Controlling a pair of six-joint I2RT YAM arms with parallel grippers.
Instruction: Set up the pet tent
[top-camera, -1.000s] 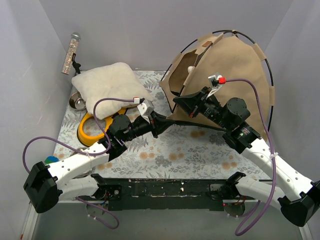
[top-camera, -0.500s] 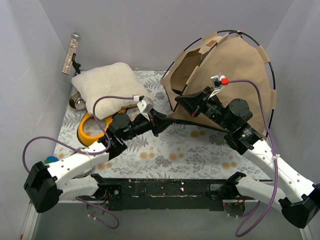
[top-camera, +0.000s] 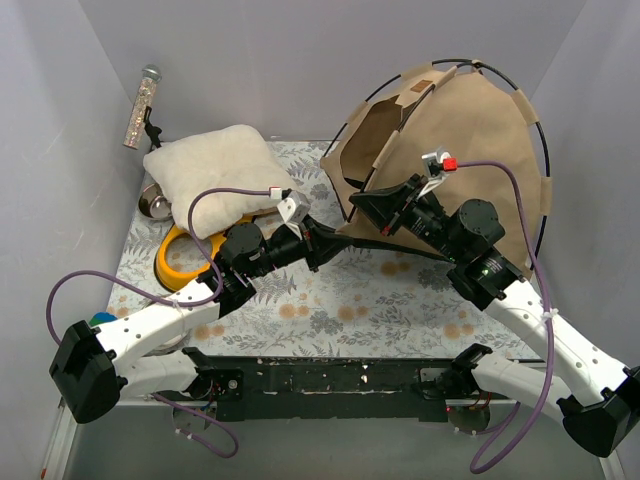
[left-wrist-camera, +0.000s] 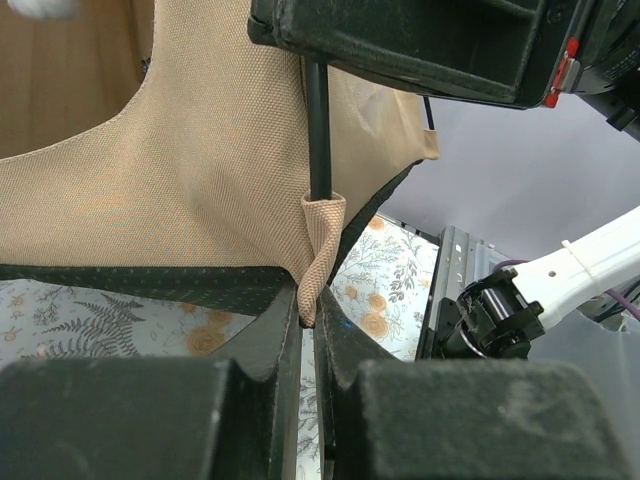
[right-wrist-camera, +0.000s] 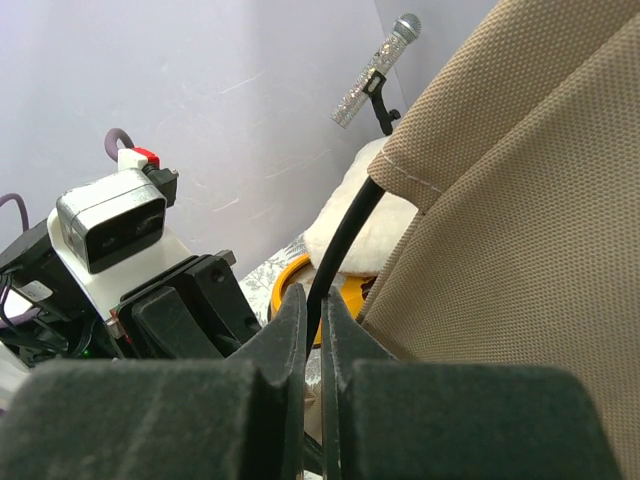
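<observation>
Since a second ago the pet tent has kept about the same height at the back right of the table. At its near corner the left gripper is pinched together on the tan corner pocket, and the right gripper is clamped on the black pole just above. To seat it well, I judge the left should hold the pocket steady while the right pushes the pole along its own line, lest the bowed rod spring free. Only the left wrist view shows the pole's end inside the pocket; overhead, both arms hide that joint
</observation>
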